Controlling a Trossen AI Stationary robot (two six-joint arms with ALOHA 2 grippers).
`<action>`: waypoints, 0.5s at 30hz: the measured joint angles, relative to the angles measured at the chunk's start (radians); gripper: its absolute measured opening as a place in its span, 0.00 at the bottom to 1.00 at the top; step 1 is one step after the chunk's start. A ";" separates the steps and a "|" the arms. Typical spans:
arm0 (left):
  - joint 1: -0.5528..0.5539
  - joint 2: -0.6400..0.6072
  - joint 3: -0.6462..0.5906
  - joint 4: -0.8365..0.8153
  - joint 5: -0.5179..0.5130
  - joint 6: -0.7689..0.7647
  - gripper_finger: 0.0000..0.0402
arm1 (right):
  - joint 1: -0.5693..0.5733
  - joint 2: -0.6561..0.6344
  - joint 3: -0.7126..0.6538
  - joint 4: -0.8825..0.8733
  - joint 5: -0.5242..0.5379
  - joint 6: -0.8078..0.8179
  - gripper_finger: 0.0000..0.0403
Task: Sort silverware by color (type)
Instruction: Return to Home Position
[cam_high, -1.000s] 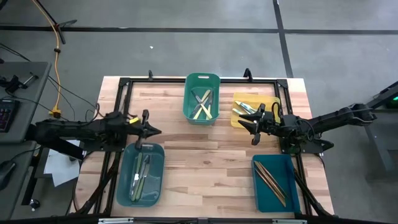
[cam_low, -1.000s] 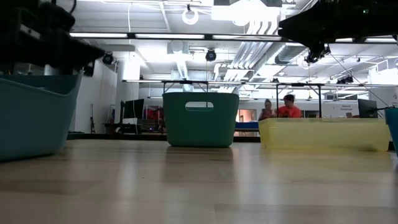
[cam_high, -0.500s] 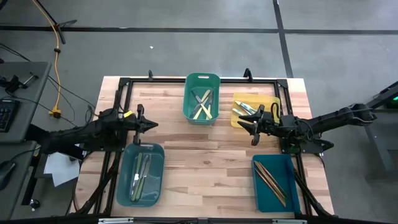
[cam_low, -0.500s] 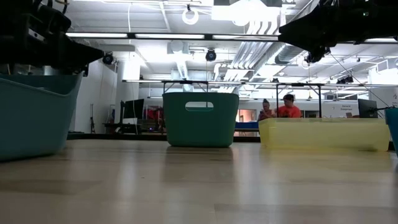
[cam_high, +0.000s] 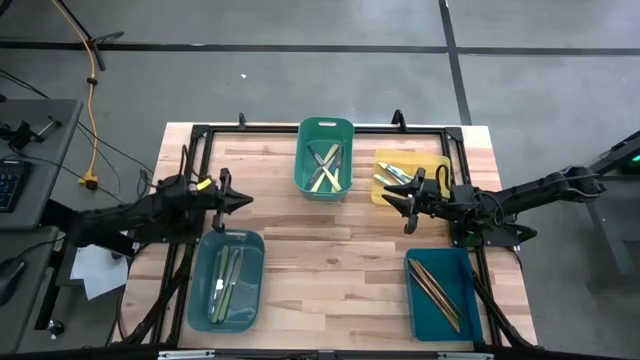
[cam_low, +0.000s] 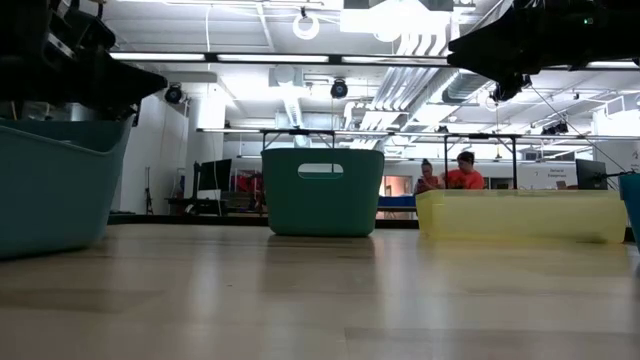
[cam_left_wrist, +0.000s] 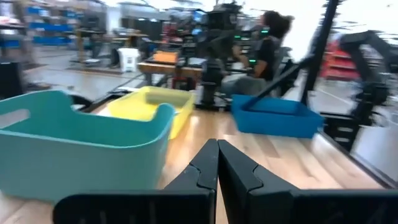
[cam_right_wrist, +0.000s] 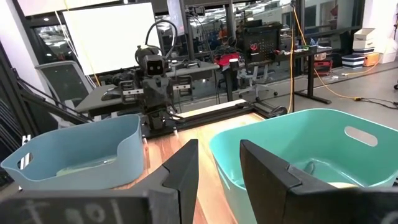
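Wood table (cam_high: 330, 240) in a black frame, grey floor around it. Silverware (cam_high: 326, 168) lies in four bins:
- Green bin (cam_high: 326, 124), middle of the table's edge at the top of the high view: pale yellow and grey pieces.
- Yellow bin (cam_high: 440, 160), just right of the green bin: a few light pieces.
- Left blue bin (cam_high: 195, 300): green-handled pieces laid lengthwise.
- Right blue bin (cam_high: 465, 275): brown pieces, slanted.

Left gripper (cam_high: 250, 201) hovers over the table just beyond the left blue bin. Its fingers (cam_left_wrist: 205, 165) are pressed together and empty. Right gripper (cam_high: 398, 208) hangs over the yellow bin's near left corner, raised. Its fingers (cam_right_wrist: 183, 162) are apart and hold nothing. Two people (cam_low: 452, 172) sit far back in the room.
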 joint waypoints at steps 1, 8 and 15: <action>-0.015 0.000 0.000 -0.003 -0.039 0.000 0.00 | 0.000 0.000 0.000 0.000 0.000 0.000 0.28; -0.142 0.000 0.000 -0.037 -0.253 -0.027 0.00 | 0.000 0.000 0.000 0.000 0.000 0.000 0.28; -0.255 -0.001 0.000 -0.029 -0.300 0.033 0.00 | 0.000 0.000 0.000 0.000 0.000 0.000 0.28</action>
